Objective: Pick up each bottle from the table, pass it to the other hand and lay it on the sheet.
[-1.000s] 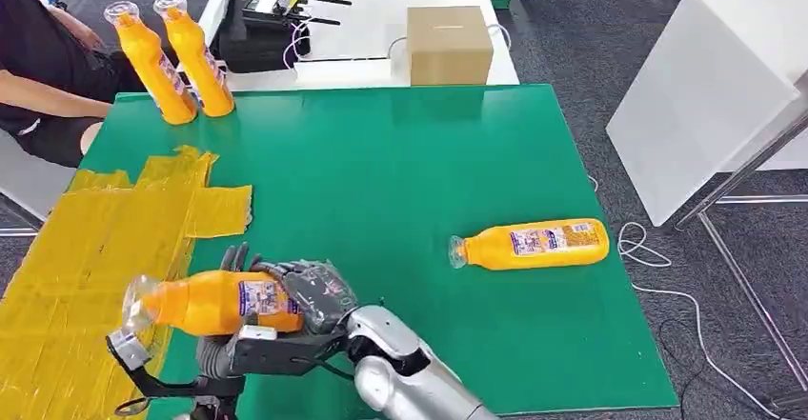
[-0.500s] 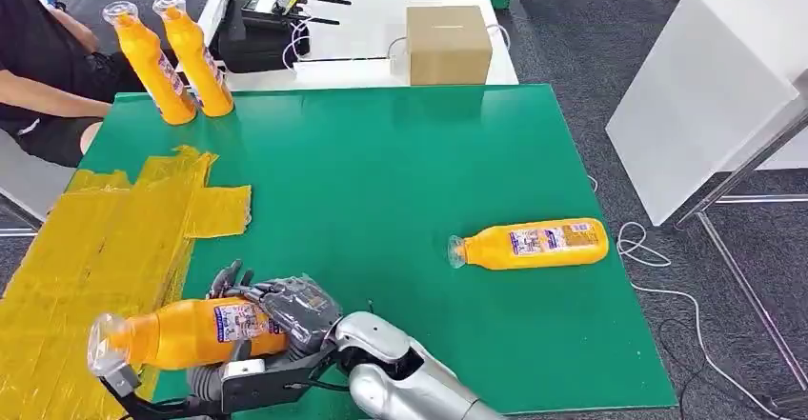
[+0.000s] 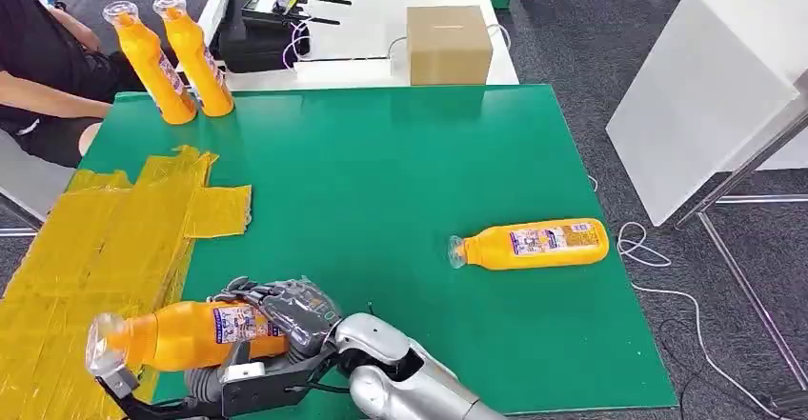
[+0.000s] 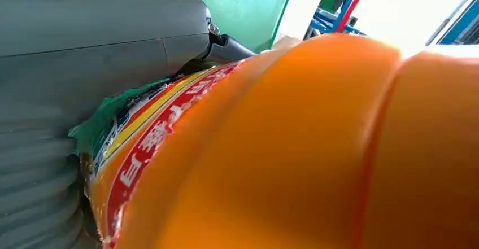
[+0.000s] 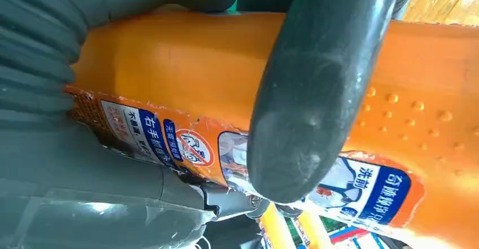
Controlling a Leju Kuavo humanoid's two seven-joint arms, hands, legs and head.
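- Held bottle point(image 3: 186, 335) lying level at the near left corner of the green counter point(image 3: 400, 182), cap end out over the yellow sheet point(image 3: 86, 258); lower and further left than a second ago, barely shifted in the last half second
- Right hand point(image 3: 286, 310) wrapped round the bottle's base end, fingers closed over the label; dark thumb point(image 5: 308, 108) pressed across the orange body in the right wrist view
- Left hand point(image 3: 224, 382) cupped underneath the same bottle, fingers closed on it as far as can be told; grey cover point(image 4: 85, 51) hard against the bottle's side in the left wrist view
- Judged: handover under way, both hands on the bottle, release by the right not yet made
- Second bottle point(image 3: 529, 244) lying on its side at the right of the counter, untouched; two upright bottles point(image 3: 176, 58) at the far left corner
- Label: blue, red and white panels with Chinese characters and a red prohibition sign; no brand readable
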